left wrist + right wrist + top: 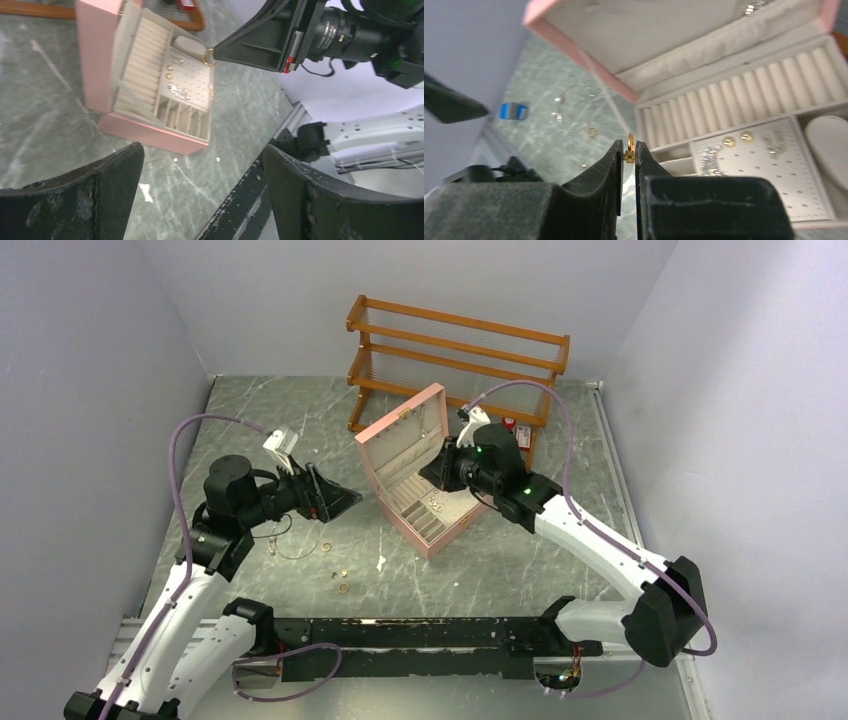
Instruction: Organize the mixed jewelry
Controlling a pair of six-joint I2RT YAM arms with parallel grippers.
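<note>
— Grey marbled counter (480, 580), pale walls, an orange wooden rack (455, 350) at the back. What do you have in hand?

— My right claw (629, 156) is pinched almost closed on a tiny gold ring with a clover charm (629, 149). Only the very fingertips (615, 162) hold it, at the open pink jewellery box (437, 540), close to its cream ring rolls (744, 95).

— And the other arm?

— My left claw (202, 185) hangs wide and empty above the counter, left of the box.

— What's waiting out there?

— A thin silvery chain necklace (295, 545) lies in a loop on the stone near that arm, with a few loose gold rings (343, 587) close by.

— How will they handle?

— I judge the held ring to be light, hard and slick. Only its lower part is gripped, so a knock could flick it out. I'd ease it into a slot between the rolls before letting go. The rings on the counter lie flat, so I'd come in low and pinch across the band. The chain looks limp and likely to slide and bunch. I'd take one strand and lift slowly.
</note>
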